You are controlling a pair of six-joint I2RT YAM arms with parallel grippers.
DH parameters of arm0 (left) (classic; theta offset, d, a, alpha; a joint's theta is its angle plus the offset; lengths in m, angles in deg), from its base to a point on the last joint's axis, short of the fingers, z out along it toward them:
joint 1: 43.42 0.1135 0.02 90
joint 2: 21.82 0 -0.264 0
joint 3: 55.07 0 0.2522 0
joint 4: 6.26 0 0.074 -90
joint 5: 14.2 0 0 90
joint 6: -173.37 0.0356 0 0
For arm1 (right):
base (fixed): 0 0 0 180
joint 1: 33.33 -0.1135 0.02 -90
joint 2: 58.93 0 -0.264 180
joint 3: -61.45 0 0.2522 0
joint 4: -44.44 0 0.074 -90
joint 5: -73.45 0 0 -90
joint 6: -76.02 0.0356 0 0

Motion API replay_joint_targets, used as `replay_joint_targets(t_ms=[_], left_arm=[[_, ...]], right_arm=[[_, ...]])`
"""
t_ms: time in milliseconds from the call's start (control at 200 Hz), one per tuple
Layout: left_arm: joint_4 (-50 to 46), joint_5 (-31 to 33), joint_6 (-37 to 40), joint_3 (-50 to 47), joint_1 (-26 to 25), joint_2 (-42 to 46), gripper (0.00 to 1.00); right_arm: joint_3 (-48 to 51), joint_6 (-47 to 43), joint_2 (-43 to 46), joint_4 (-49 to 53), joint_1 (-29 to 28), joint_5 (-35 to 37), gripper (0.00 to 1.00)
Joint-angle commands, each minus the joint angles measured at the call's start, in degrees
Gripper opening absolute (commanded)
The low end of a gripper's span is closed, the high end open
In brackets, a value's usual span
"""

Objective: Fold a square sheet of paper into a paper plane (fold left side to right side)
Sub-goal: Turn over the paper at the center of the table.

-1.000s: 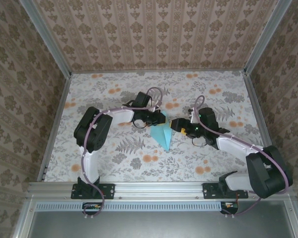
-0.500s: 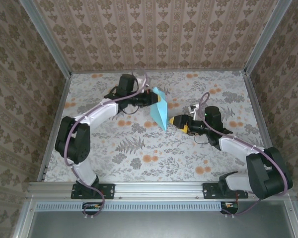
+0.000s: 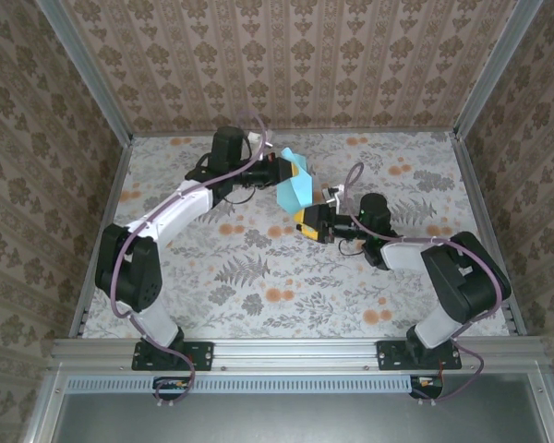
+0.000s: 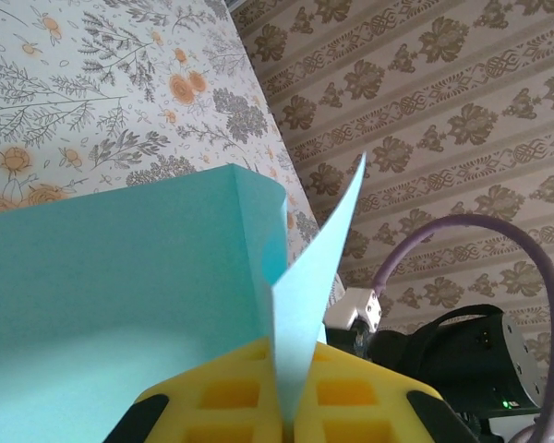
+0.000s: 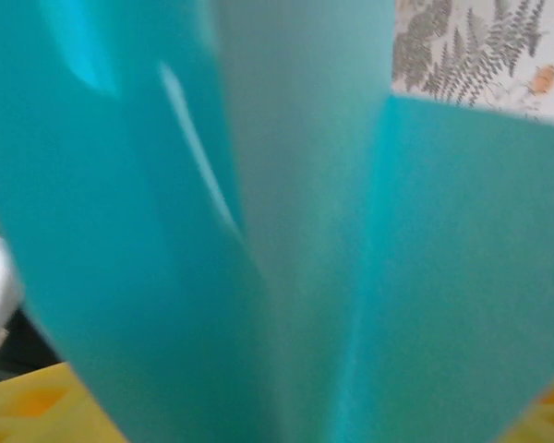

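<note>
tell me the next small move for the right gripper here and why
Probably close the right gripper on the lower tip of the folded light-blue paper sheet. Its yellow fingers stand apart on either side of the paper, while the left gripper pinches the sheet's upper part.

The paper plane [image 3: 294, 187] is seen as plain light blue, and is rendered a deeper teal in the right wrist view; the fingers [image 4: 351, 401] of the left claw [image 4: 286, 411] are coloured yellow, as are those of the right claw [image 3: 307, 222]; the arms [image 3: 180, 208] are finished in black and white, with purple cables [image 4: 499, 249] attached; the surface [image 3: 249, 272] is printed white with orange flowers and grey ferns; the walls [image 3: 286, 65] are covered in beige and brown damask stripes.
</note>
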Motion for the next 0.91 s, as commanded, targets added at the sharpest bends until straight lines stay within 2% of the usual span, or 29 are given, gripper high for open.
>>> replay_joint_targets(t_ms=[0,375,580,810,900], left_arm=[[1.7,-1.2,-1.5,-1.5,-0.2,1.8,0.08],[3.2,-1.4,-2.6,-3.1,-0.3,2.0,0.09],[3.9,-1.6,-2.9,-3.8,-0.5,1.9,0.09],[4.3,-1.5,-2.3,-3.9,0.3,1.9,0.23],[4.6,-1.8,-2.1,-3.6,1.3,1.8,0.24]], right_arm=[[-2.5,2.9,-0.2,-6.1,0.5,-0.9,0.70],[-3.4,-0.3,2.4,-0.6,3.5,-0.6,0.51],[-3.8,-3.1,3.7,3.7,3.6,-0.5,0.32],[-3.0,-7.3,6.4,10.7,3.6,-0.2,0.11],[-2.4,-9.3,7.9,14.0,3.7,-0.2,0.07]])
